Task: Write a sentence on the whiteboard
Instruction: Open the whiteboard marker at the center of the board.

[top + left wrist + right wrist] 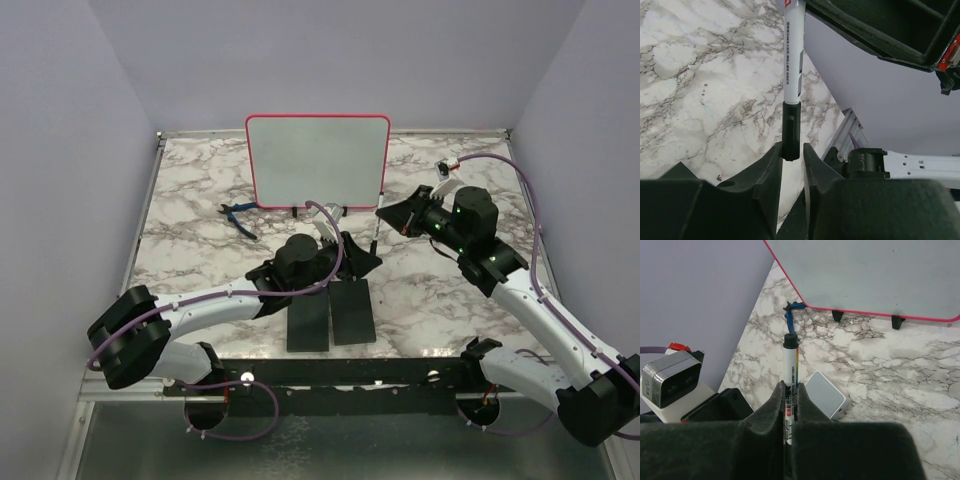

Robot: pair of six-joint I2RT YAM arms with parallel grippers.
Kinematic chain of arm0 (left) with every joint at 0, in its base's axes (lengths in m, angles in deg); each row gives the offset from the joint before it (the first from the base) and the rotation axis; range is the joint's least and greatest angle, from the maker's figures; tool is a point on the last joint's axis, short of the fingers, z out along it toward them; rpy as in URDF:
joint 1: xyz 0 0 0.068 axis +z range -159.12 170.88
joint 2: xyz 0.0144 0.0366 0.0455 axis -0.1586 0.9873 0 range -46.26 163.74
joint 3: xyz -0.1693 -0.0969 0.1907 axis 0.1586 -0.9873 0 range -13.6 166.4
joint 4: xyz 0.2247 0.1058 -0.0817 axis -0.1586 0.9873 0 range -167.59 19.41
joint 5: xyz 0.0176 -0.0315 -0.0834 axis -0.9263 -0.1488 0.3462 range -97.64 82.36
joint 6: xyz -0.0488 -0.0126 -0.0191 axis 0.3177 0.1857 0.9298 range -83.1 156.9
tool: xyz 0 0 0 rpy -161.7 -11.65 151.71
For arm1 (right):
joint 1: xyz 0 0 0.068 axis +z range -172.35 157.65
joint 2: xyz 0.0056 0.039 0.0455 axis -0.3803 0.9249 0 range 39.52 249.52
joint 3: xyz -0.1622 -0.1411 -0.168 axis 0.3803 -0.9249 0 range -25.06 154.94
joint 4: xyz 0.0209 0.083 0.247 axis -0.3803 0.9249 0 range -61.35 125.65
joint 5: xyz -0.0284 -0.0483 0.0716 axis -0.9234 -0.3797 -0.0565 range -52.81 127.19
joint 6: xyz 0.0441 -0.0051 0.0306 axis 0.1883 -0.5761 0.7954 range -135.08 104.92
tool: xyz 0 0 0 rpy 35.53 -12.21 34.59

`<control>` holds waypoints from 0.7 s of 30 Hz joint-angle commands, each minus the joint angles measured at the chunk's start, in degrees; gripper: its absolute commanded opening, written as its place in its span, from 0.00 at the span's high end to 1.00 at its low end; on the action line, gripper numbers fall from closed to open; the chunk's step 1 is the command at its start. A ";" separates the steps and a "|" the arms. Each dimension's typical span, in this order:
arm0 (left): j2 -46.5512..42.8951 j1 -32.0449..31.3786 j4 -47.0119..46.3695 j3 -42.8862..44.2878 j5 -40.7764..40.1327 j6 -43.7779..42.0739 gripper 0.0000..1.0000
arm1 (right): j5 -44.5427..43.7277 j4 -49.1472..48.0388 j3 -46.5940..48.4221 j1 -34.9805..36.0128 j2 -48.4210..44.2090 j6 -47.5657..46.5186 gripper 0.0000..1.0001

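One marble-patterned table [200,190] carries the whiteboard [318,160], standing upright on its black feet at the far middle. Just in front of it, the right gripper [789,388] is clamped on the barrel of a white marker [790,365], while the left gripper [792,150] is closing on the marker's black near end. Two black slabs [308,320] lie nearer the arms' bases. A small grey-white pad [826,392] and a blue-handled tool [238,217] lie near the board.

A lab test booth; plain lilac walls [60,150] box in a marble-patterned table [200,200] carrying two robot arms [200,305].
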 commanded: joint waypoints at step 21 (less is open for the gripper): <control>2.72 -0.18 -1.75 2.90 -0.16 -2.98 0.79 | 3.06 2.35 -0.82 0.31 -1.19 -2.59 1.00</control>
